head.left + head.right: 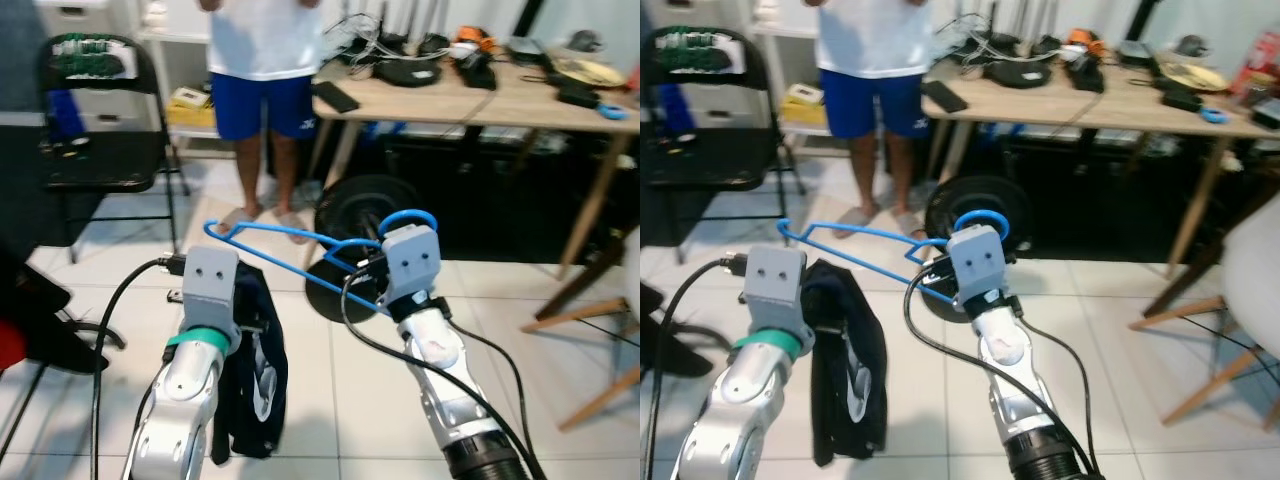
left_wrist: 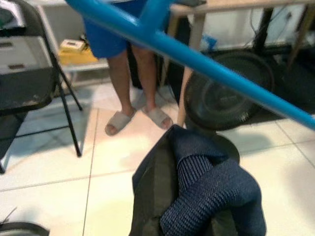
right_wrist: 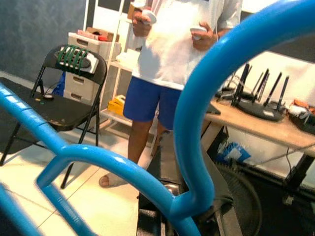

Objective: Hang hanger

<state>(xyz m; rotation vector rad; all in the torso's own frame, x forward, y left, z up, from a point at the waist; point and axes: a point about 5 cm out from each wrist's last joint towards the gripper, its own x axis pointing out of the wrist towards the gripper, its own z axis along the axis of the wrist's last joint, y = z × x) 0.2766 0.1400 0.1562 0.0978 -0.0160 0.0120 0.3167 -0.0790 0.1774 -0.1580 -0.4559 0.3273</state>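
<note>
- The right claw (image 1: 372, 262) pinches the thin blue plastic hanger (image 1: 300, 238) near its hook, aloft over the tiled floor.
- The left claw (image 1: 243, 300) grips a dark navy garment (image 1: 255, 370).
- No rail visible; hanging remains undone.

Workshop-like room, wooden table (image 1: 470, 100) strewn with cables and electronics, folding chair (image 1: 100, 130), tiled floor (image 1: 330, 380)

A person (image 1: 262, 70) in a white shirt, blue shorts and slippers stands on the white tiled floor (image 1: 330, 360), just beside a wooden bench (image 1: 480, 100) cluttered with cables and gadgets. A black folding chair (image 1: 100, 150) stands to the left; a black disc (image 1: 355, 205) leans under the bench
</note>
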